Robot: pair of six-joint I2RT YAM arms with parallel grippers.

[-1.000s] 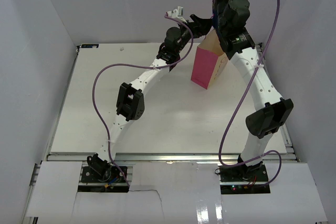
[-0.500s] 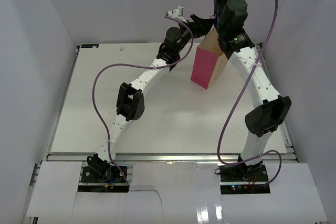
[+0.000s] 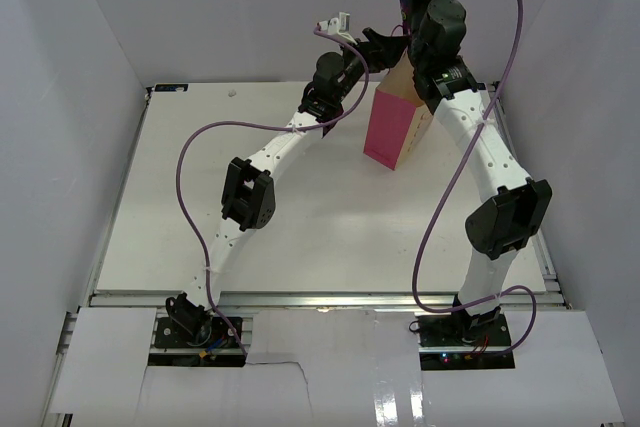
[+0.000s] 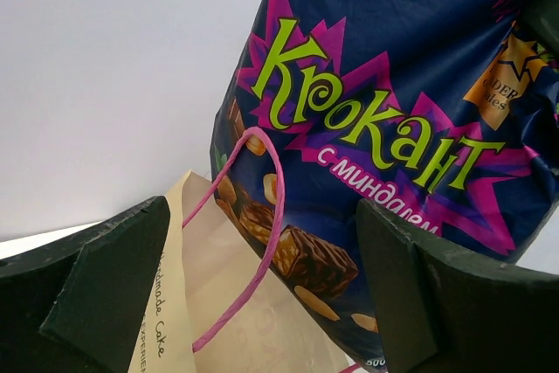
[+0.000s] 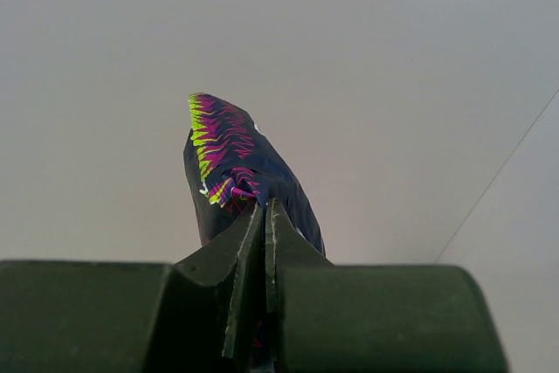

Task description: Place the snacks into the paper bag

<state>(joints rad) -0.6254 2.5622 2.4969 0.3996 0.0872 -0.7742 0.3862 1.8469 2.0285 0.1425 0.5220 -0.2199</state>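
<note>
Dark-blue snack bag point(image 4: 393, 111) hung over the paper bag point(image 3: 390, 127) — its crimped edge clamped tight in the right gripper point(image 5: 264, 209); left gripper point(image 4: 262, 281) gaped wide, empty, beside the paper bag's rim.

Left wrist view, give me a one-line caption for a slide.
Open left hand frames the blue-purple snack bag above the paper bag, whose pink handle loops across it.

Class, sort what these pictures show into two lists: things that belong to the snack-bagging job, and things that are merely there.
Belongs to the job: dark blue-purple snack bag, pinched in the shut right tool; pink paper bag; open left tool at its top.
Merely there: white table; purple cables; white walls.
</note>
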